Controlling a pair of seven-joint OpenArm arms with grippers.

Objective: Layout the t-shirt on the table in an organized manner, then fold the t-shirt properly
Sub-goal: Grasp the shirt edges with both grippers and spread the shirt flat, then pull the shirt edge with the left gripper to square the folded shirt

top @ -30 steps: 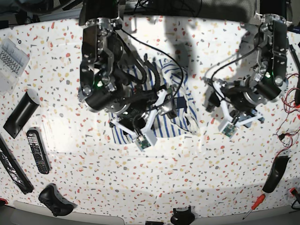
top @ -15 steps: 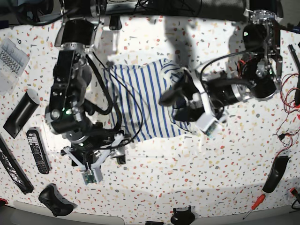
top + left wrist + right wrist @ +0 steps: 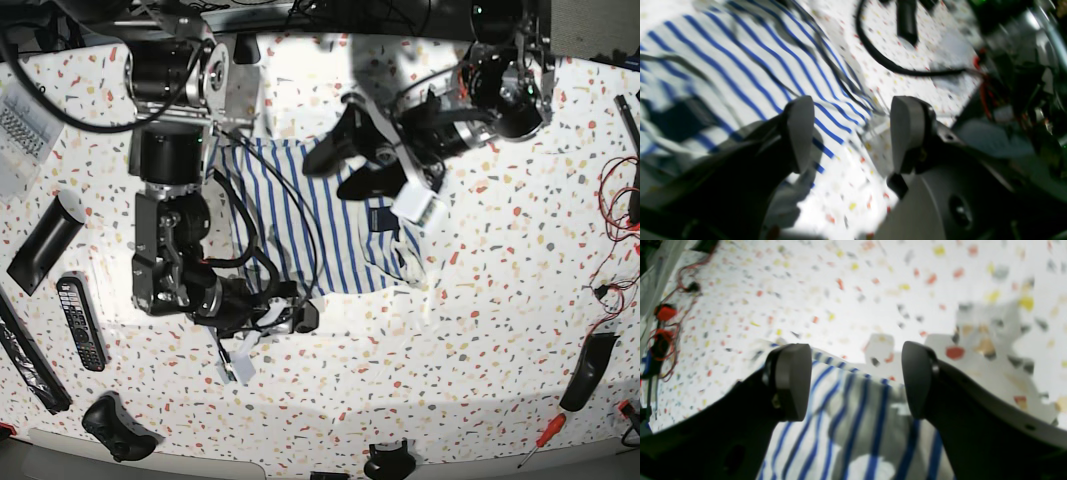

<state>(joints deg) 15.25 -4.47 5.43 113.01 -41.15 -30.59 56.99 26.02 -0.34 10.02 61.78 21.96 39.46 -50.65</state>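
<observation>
The t-shirt [image 3: 300, 215], white with thin blue stripes, lies partly spread on the table [image 3: 480, 330], with a dark tag [image 3: 382, 218] near its right edge. My left gripper [image 3: 345, 165] is open and empty, hovering over the shirt's upper right part. In the left wrist view the left gripper [image 3: 853, 133] is open above the shirt's [image 3: 723, 66] edge and the table [image 3: 913, 56]. My right gripper [image 3: 298, 310] is open at the shirt's lower hem. In the right wrist view the right gripper [image 3: 855, 380] is open, with the hem [image 3: 853, 426] between and below the fingers on the table [image 3: 873, 290].
A remote [image 3: 80, 322], a long black case [image 3: 45, 243] and a game controller [image 3: 118, 428] lie at the left. A clear parts box [image 3: 22, 125] is at the far left. A screwdriver [image 3: 540, 437], a black object [image 3: 588, 372] and red wires [image 3: 615, 285] are at the right.
The right arm left the shirt, swung to the front left, and now has its gripper at the lower hem. The left arm moved from the right side to over the shirt's top. The shirt lies about as before.
</observation>
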